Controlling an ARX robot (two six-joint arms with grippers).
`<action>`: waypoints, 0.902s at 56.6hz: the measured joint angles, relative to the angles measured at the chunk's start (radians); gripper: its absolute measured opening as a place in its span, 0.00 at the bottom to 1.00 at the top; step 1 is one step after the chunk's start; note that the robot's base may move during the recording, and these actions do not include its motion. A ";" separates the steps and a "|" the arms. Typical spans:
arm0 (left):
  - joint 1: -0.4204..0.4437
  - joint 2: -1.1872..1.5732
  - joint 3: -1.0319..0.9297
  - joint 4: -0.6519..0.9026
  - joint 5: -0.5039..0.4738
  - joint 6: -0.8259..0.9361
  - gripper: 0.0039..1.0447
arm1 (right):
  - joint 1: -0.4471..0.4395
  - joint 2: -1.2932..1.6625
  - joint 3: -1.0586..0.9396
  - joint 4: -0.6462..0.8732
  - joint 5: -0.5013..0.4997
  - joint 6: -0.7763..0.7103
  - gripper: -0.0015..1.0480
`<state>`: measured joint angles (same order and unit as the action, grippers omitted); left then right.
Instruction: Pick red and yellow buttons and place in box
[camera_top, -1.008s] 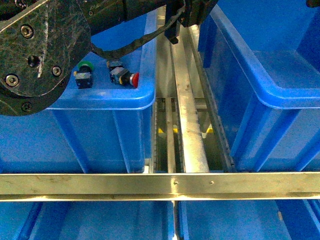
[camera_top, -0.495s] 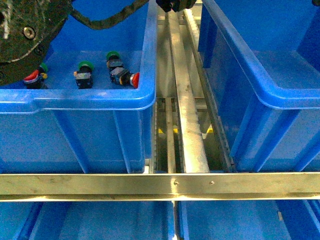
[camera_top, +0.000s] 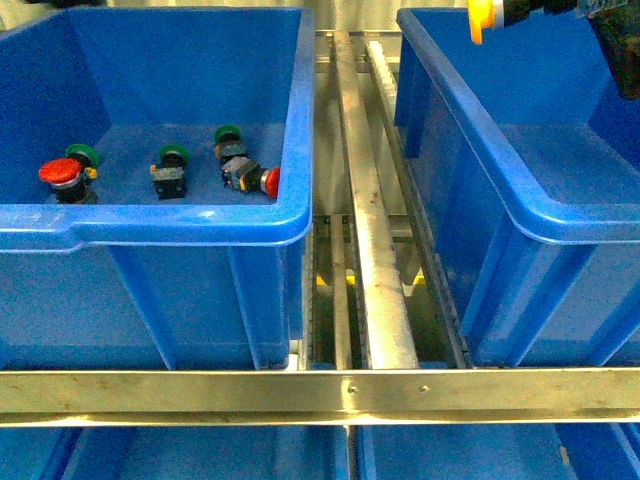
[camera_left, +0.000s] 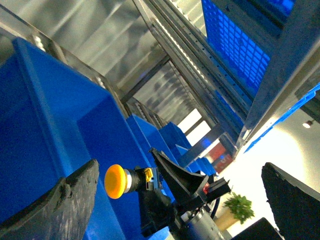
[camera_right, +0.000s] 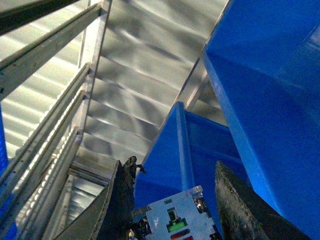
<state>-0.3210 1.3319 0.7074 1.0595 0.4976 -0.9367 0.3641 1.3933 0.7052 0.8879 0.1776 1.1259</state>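
Red button A (camera_top: 58, 172) stands cap-up in the left box (camera_top: 200, 215), behind the steel cross rail (camera_top: 320, 385) that spans the near edge of the front view. It sits toward the left side of that box, with the left green switch (camera_top: 86, 155) just beside it. Red button B (camera_top: 262, 181) lies on its side close to the right wall of the same box, cap toward that wall. The right green switch (camera_top: 228, 138) is just behind it. The middle green switch (camera_top: 171, 165) stands between these two pairs, apart from both.

A steel centre rail (camera_top: 375, 260) runs away from the camera between the left box and the right box (camera_top: 500, 170).

Further back, the yellow button (camera_top: 481, 18) is held in the air at the top edge of the front view, in line with the far left part of the right box. The right gripper (camera_left: 152, 187) is closed on the button's pale body, with the yellow cap projecting clear of the fingers. The right wrist view shows the rear of that body clamped between the two fingers. The left gripper (camera_left: 180, 167) is spread wide and holds nothing.
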 joint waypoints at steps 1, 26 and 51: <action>0.014 -0.036 -0.025 -0.013 0.002 0.008 0.93 | -0.003 0.000 0.000 -0.002 -0.003 -0.008 0.38; 0.320 -1.091 -0.382 -1.068 -0.433 0.610 0.66 | 0.047 -0.053 -0.024 -0.068 0.058 -0.251 0.38; 0.321 -1.247 -0.606 -1.078 -0.497 0.919 0.02 | 0.233 -0.092 -0.036 -0.073 0.303 -0.432 0.38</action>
<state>-0.0002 0.0845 0.1013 -0.0185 0.0002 -0.0174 0.5976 1.3014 0.6693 0.8150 0.4809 0.6941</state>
